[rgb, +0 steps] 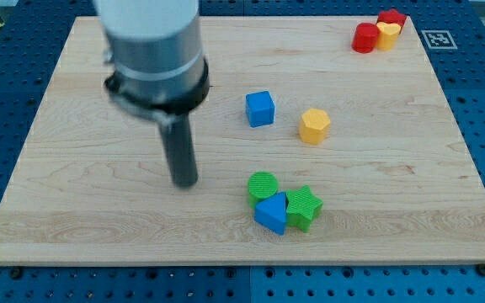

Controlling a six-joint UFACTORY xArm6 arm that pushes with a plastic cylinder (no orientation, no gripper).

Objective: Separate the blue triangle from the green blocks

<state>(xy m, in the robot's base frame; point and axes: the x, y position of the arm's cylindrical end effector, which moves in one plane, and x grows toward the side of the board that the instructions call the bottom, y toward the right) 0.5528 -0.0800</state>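
Blue triangle (270,214) sits wedged against both green blocks: the green cylinder (263,186) touches it from the view's top, the green star (303,207) from the view's right. It looks light, rigid and easy to slide, so I judge a push on its upper-right face best. My tip (184,183), bare and holding nothing, is well to the triangle's left.

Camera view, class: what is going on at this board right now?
A robot arm's rod is working a wooden board. My tip is in motion, apart from, and to the view's left of, a tight cluster: the blue triangle wedged between a green round block and a green star. Nothing is separated yet.
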